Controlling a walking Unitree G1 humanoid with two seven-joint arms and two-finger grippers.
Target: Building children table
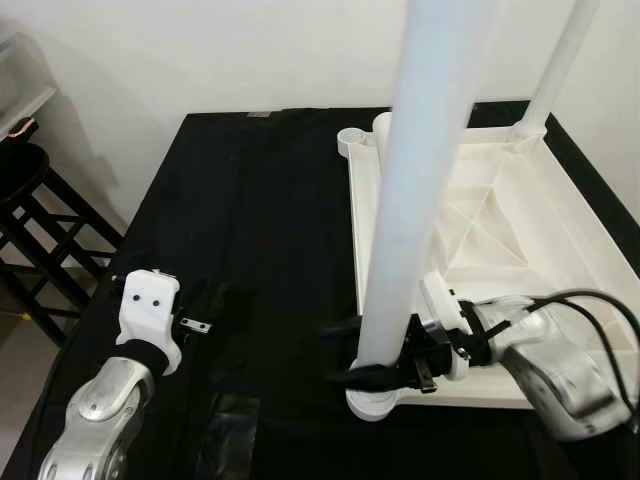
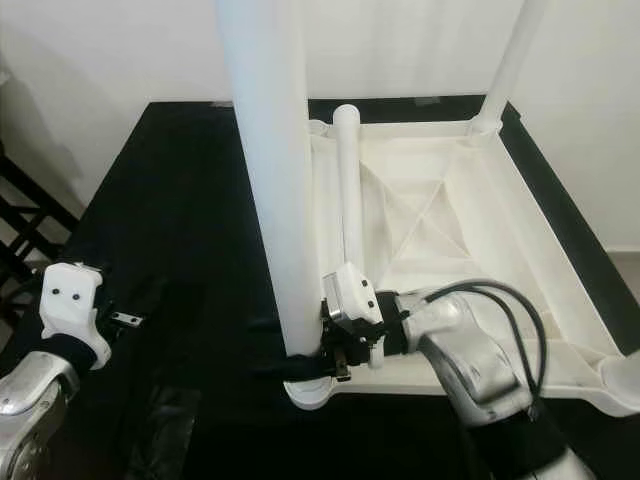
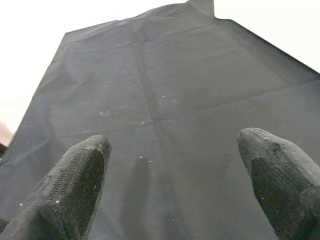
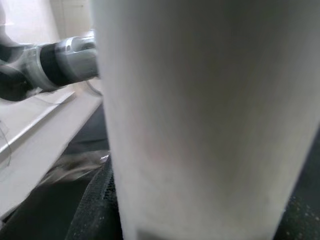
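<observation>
We find the near leg (image 1: 425, 180) cut off by the top edge, so its upper end is unseen. It hides part of the tabletop (image 1: 520, 230) behind it and covers only part of the right claw (image 1: 385, 372); we see its body beside the leg and dark fingers (image 1: 345, 327) at the leg's base, contact unclear. In the right wrist view the leg is blurred and close. The far leg (image 1: 560, 60) is likewise cut off above. The left claw (image 3: 175, 200) shows fingertips (image 3: 75, 185) only, cropped below.
</observation>
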